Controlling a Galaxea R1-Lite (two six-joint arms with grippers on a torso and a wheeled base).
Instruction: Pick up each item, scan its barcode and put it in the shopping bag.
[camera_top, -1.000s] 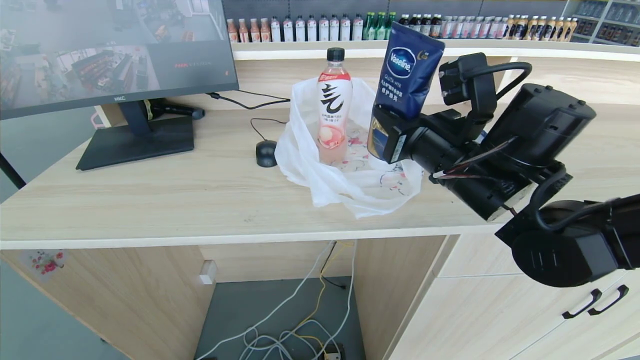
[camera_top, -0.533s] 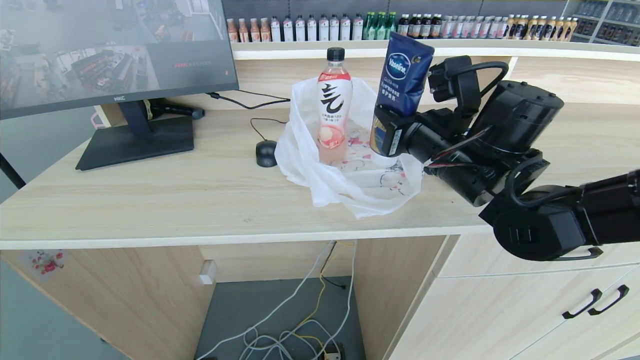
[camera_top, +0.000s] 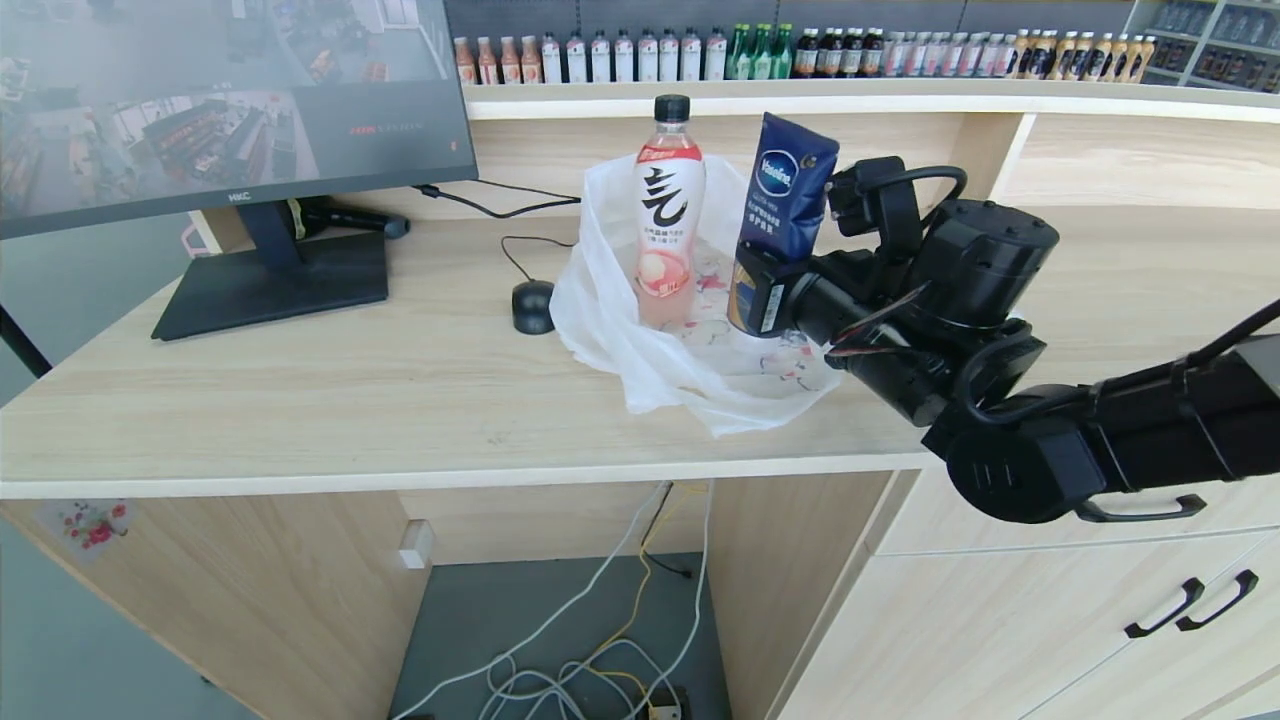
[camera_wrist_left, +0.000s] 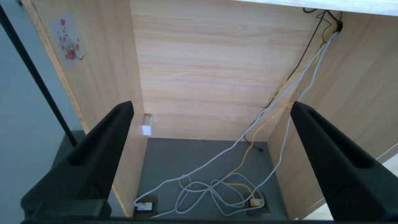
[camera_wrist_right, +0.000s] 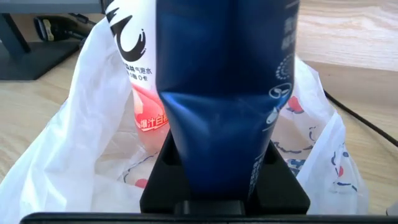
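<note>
Down low, the left wrist view looks under the counter (camera_wrist_left: 217, 56): the left claw (camera_wrist_left: 211, 165) hangs with its two black fingers (camera_wrist_left: 93, 162) spread wide and nothing between them, above a tangle of white and yellow cables (camera_wrist_left: 217, 186) on the floor. A flower sticker (camera_wrist_left: 69, 38) sits on the counter's side panel. The head view shows the same cables (camera_top: 600, 660) from the front.

Up on the counter (camera_top: 350, 380), the right claw (camera_top: 762, 295) is clamped on the lower part of a dark blue lotion tube (camera_top: 785, 205). The right wrist view shows the grip from close by: the tube (camera_wrist_right: 227, 93) stands between the fingers (camera_wrist_right: 163, 163) of that claw (camera_wrist_right: 224, 180), one pressing each side. The head view adds the tube's full length: flat crimped end up, leaning slightly, with a white oval logo near the top and a gold and white patch low down by the claw.

The tube hangs over the open mouth of the white plastic shopping bag (camera_top: 690, 370), just beside a pink drink bottle (camera_top: 668, 230) that stands upright inside the bag with a black cap. From the wrist the bag (camera_wrist_right: 62, 143) spreads around both, its floor printed with small red and blue figures, the bottle (camera_wrist_right: 140, 87) just beyond the tube.

Beside the bag lies a black mouse (camera_top: 532, 305); farther off stands a monitor (camera_top: 200, 100), and beyond the counter a shelf of bottles (camera_top: 800, 55)
</note>
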